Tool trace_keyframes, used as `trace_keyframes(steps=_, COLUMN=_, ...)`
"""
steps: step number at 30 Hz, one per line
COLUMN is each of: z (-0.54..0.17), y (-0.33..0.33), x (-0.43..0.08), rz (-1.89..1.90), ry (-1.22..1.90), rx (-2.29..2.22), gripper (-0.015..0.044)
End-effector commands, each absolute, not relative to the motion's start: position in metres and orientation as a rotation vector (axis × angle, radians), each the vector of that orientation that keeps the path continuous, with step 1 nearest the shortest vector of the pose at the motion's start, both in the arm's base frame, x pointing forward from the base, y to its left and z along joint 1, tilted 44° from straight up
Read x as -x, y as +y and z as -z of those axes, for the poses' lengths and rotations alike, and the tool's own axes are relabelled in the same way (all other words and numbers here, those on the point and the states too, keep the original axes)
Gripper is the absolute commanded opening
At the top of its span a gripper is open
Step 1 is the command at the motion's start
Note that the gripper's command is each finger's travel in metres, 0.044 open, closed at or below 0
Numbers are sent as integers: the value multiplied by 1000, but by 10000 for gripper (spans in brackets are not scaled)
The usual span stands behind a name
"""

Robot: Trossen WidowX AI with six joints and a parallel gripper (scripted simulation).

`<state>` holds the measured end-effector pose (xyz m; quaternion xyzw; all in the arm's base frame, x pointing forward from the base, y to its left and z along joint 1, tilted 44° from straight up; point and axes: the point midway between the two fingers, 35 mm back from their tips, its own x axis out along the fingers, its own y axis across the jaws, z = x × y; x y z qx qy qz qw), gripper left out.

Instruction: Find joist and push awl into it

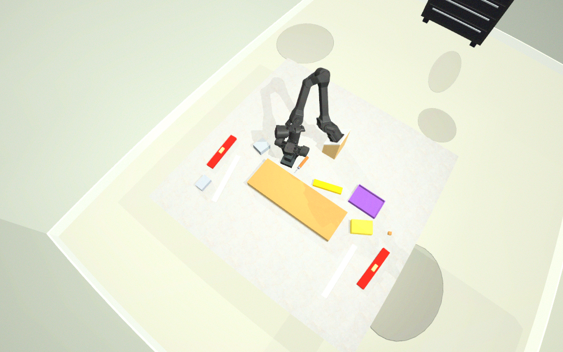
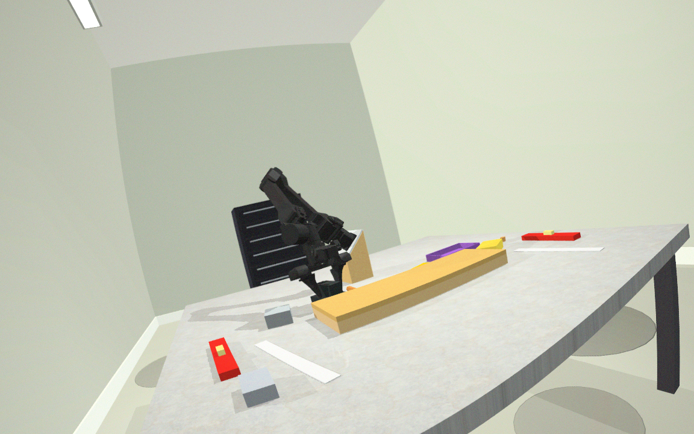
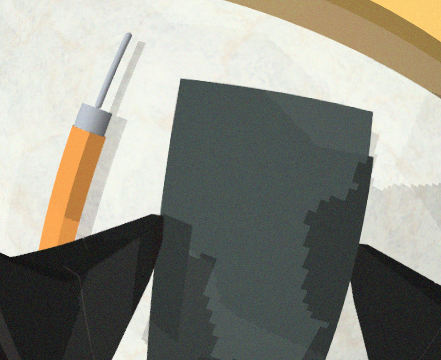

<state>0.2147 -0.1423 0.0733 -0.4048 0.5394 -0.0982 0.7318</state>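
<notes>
The dark stud finder [image 1: 287, 162] [image 2: 331, 286] [image 3: 255, 150] lies on the table beside the left end of the orange-tan floor panel [image 1: 295, 201] [image 2: 409, 281] [image 3: 430, 25]. My gripper [image 2: 328, 288] [image 3: 262, 244] is low, with a finger at each side of the stud finder. The fingers are wide apart and very near its sides; a firm hold does not show. The awl [image 1: 303, 162] [image 2: 350, 289] [image 3: 62, 190], with orange handle and grey tip, lies just beside it, partly behind one finger in the wrist view. The purple tray [image 1: 365, 201] is empty. The joist is hidden.
A yellow bar [image 1: 327, 186] lies between awl and tray, and a yellow block [image 1: 361, 226] beyond the panel's right end. A wedge-shaped stand [image 1: 335, 149] [image 2: 360, 258] is behind. A grey-blue block [image 1: 261, 146] [image 2: 278, 316] sits near the gripper. Red levels [image 1: 221, 151] [image 1: 373, 268] lie farther out.
</notes>
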Motion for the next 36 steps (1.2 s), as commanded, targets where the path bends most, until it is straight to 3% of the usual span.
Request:
trace_keyframes(steps=1, z=-73, y=-142, x=-215, rz=210, ry=1184, rx=892, gripper=308)
trace_keyframes(steps=22, z=-73, y=-142, x=-215, rz=210, ry=1184, rx=892, gripper=168)
trace_keyframes(steps=29, z=-83, y=-129, x=-217, rz=203, ry=1189, rx=881, gripper=0)
trace_keyframes(steps=36, z=-102, y=-108, x=-217, rz=198, ry=1195, rx=872, gripper=0)
